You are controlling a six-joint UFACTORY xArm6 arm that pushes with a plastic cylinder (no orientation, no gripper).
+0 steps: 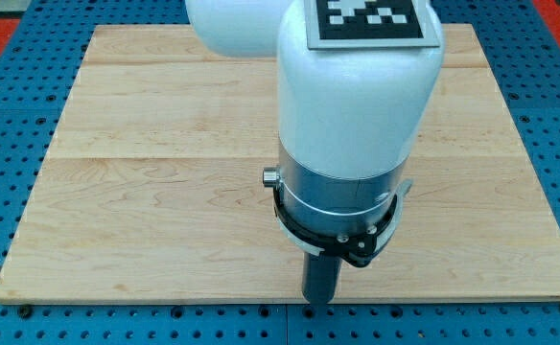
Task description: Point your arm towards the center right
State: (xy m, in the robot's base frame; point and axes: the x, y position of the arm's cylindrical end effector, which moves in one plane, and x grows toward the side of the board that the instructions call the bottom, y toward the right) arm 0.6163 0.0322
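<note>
Pale wood-grain board; my tip near bottom edge.

We see our arm reaching down from the view's top over the middle of the wooden board, which lies on a pegboard table showing past every edge. My tip rests near the board's bottom edge, just right of centre. A marker tag sits atop the arm.
</note>
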